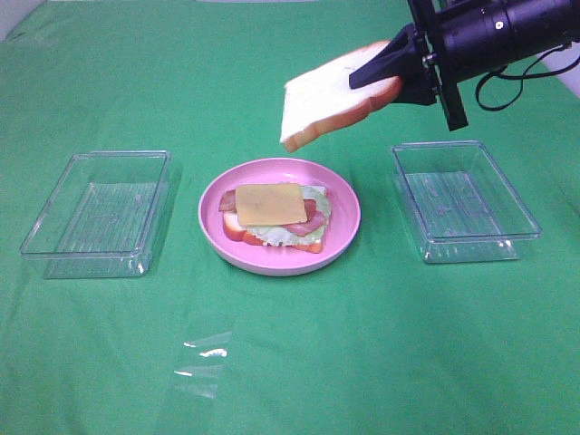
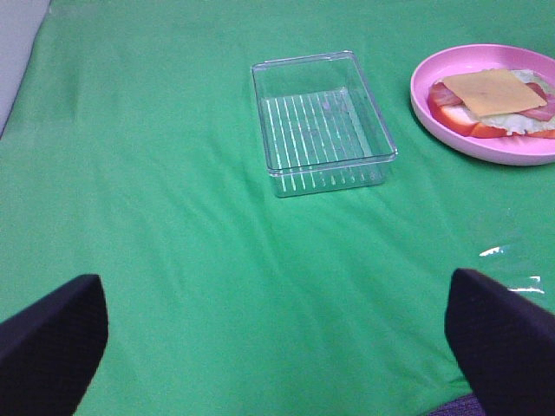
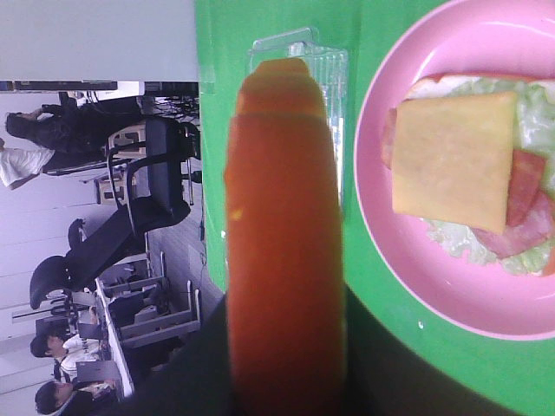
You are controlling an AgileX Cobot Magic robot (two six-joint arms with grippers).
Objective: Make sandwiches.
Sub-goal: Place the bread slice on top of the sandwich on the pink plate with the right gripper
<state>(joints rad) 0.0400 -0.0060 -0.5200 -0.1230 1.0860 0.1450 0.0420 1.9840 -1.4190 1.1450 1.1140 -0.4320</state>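
Observation:
A round pink plate [image 1: 217,237] holds the open sandwich: a bread slice [image 1: 237,235], pale green lettuce [image 1: 304,233], red-brown bacon [image 1: 314,217] and a yellow cheese square [image 1: 269,203] on top. My right gripper [image 1: 391,71] is shut on the second bread slice [image 1: 331,98], tilted in the air behind and above the plate's right side. In the right wrist view its orange crust [image 3: 282,251] fills the middle, with the cheese [image 3: 451,160] beside it. My left gripper [image 2: 277,334] is open over bare cloth; the plate [image 2: 503,149] shows at the edge.
A clear plastic tray [image 1: 98,213] stands left of the plate and another [image 1: 462,201] to its right, both empty. A scrap of clear film [image 1: 201,355] lies on the green cloth in front. The left tray also shows in the left wrist view [image 2: 321,121].

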